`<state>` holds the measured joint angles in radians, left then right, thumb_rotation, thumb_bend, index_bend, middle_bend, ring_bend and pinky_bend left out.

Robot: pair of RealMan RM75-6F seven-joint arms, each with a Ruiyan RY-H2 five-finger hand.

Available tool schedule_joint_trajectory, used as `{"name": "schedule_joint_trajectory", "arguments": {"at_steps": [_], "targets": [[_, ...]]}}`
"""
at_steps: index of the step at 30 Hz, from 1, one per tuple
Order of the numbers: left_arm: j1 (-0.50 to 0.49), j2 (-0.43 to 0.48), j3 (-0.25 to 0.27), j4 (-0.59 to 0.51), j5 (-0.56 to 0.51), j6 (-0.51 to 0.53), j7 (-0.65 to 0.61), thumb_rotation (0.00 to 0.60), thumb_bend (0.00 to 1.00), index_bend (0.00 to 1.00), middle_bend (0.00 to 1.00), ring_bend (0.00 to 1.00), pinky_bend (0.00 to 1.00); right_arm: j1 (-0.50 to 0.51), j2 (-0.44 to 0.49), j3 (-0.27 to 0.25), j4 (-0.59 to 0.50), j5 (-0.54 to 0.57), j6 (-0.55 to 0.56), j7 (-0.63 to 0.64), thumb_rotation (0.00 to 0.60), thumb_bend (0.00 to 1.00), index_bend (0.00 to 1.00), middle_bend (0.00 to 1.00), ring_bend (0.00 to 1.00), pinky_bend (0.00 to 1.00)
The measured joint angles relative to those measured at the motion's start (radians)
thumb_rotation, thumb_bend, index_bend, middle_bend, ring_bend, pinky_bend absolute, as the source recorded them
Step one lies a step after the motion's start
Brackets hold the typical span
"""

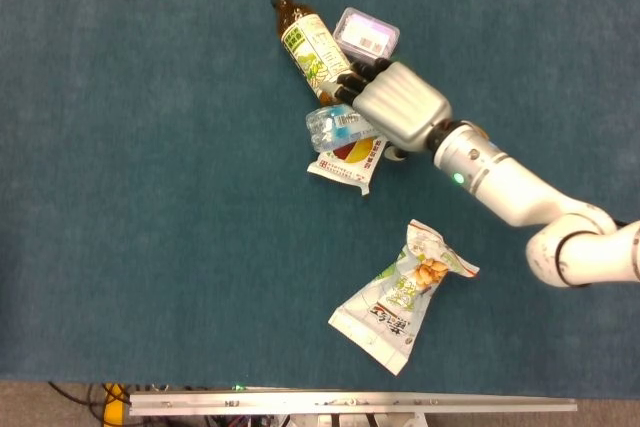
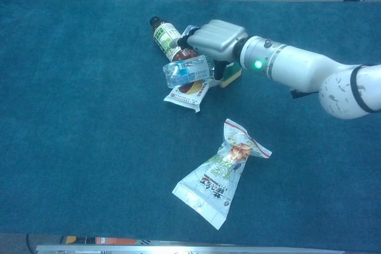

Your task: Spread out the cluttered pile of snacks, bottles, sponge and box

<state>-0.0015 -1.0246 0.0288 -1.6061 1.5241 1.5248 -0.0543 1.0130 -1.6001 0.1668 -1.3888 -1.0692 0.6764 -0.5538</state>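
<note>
The right hand (image 1: 398, 104) is laid palm-down over the cap end of the clear water bottle (image 1: 338, 126) just above frame centre; whether the fingers are closed on it cannot be told, since they are hidden beneath the hand. The bottle is stacked across a small snack packet (image 1: 347, 159) and against the brown tea bottle (image 1: 311, 50), so it is probably being taken first. The sponge (image 2: 232, 75) and box (image 1: 365, 32) are crowded alongside. A large snack bag (image 1: 400, 297) is already set apart at lower centre.
</note>
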Motion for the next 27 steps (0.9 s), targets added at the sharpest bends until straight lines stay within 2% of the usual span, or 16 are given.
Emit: {"name": "schedule_joint_trajectory", "arguments": {"at_steps": [8, 16, 27], "targets": [[0.000, 0.001, 0.000, 0.006, -0.006, -0.013, -0.009, 0.600, 0.26, 0.14, 0.12, 0.09, 0.13, 0.016, -0.062, -0.015, 0.050, 0.011, 0.054, -0.033, 0.600, 0.04, 0.14, 0.28, 0.20, 0.28], [-0.002, -0.004, 0.000, 0.016, -0.009, -0.025, -0.022, 0.600, 0.26, 0.14, 0.12, 0.09, 0.13, 0.020, -0.096, -0.034, 0.074, 0.014, 0.098, -0.076, 0.600, 0.04, 0.18, 0.30, 0.23, 0.31], [-0.005, -0.005, 0.003, 0.023, -0.006, -0.041, -0.033, 0.600, 0.26, 0.14, 0.12, 0.09, 0.13, 0.016, -0.154, -0.044, 0.109, -0.022, 0.166, -0.110, 0.600, 0.16, 0.34, 0.38, 0.32, 0.40]]}}
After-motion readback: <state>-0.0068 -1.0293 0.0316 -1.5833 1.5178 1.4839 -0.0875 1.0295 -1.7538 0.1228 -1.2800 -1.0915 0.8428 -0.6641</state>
